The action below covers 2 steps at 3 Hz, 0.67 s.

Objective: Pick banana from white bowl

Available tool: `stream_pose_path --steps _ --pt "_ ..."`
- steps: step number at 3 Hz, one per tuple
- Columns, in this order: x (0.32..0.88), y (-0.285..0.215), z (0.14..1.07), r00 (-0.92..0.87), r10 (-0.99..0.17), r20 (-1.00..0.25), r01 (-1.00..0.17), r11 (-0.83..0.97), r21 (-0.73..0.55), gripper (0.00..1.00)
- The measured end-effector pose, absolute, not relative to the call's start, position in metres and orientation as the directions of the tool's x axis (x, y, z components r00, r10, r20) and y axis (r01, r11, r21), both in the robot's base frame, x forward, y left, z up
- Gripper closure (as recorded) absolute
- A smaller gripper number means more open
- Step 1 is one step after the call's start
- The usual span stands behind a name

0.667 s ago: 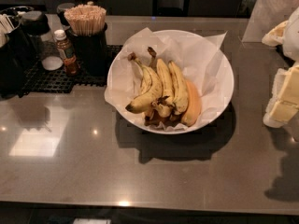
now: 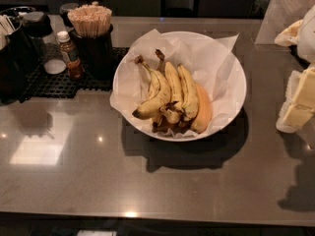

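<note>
The white bowl [image 2: 237, 69], wide and lined with crinkled white paper, stands in the middle of the grey counter. The banana [image 2: 158, 98] lies at the left of the pile inside it: strongly curved and yellow, with its thin stem and dark cap pointing to the back left and its brownish tip to the front left. Straighter, spotted bananas [image 2: 187, 90] and an orange-toned one [image 2: 203, 113] lie to its right. My gripper [image 2: 299, 104] shows as cream-white parts at the right edge, beside the bowl and well clear of the banana.
A black cup of wooden stir sticks [image 2: 91, 23] and a small sauce bottle [image 2: 70, 55] stand on a black mat [image 2: 59, 86] at the back left. Dark containers [image 2: 15, 48] stand at the far left. More white parts [image 2: 295, 31] show at the upper right.
</note>
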<state>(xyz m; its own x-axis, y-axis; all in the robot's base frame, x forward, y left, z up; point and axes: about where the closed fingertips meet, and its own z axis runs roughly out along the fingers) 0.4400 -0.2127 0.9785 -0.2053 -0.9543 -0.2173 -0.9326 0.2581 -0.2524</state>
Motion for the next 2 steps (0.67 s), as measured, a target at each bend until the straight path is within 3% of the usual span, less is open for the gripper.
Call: stream_pose_path --steps 2 --pt "0.459 -0.144 0.992 0.033 -0.947 -0.32 -0.964 0.054 -0.26 0.0"
